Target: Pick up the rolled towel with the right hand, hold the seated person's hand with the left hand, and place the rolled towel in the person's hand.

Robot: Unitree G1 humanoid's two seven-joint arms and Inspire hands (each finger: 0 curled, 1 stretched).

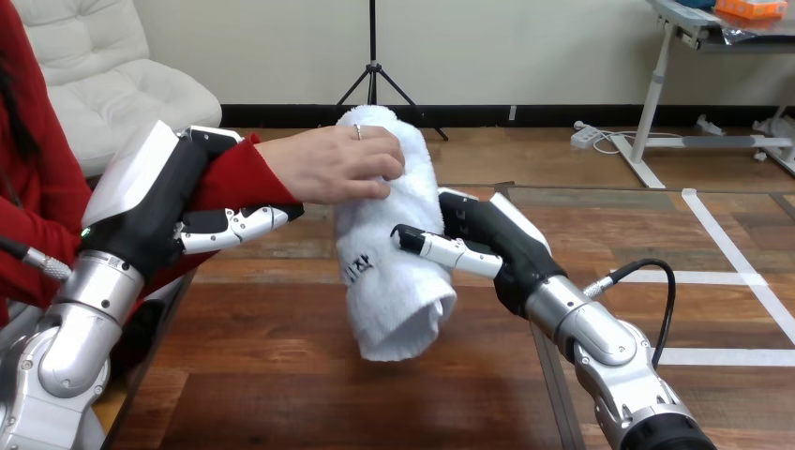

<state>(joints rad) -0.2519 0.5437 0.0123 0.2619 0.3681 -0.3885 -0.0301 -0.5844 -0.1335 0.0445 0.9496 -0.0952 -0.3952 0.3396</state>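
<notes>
White towel point(394, 281), plain all over; bears one small dark printed mark on its side. Black left hand point(155, 202) with a glossy white shell point(131, 169) on its back; shows fingers point(239, 223) banded in white and black. Same scheme on the right hand point(487, 239): black body, white segments, black tips. Silver on the left forearm point(80, 319) and the right forearm point(600, 333), shading to grey at the joints. Red sleeve point(234, 178), solid, no pattern. Dark brown bench point(272, 375), streaked with wood grain; turns lighter and reddish in patches.
</notes>
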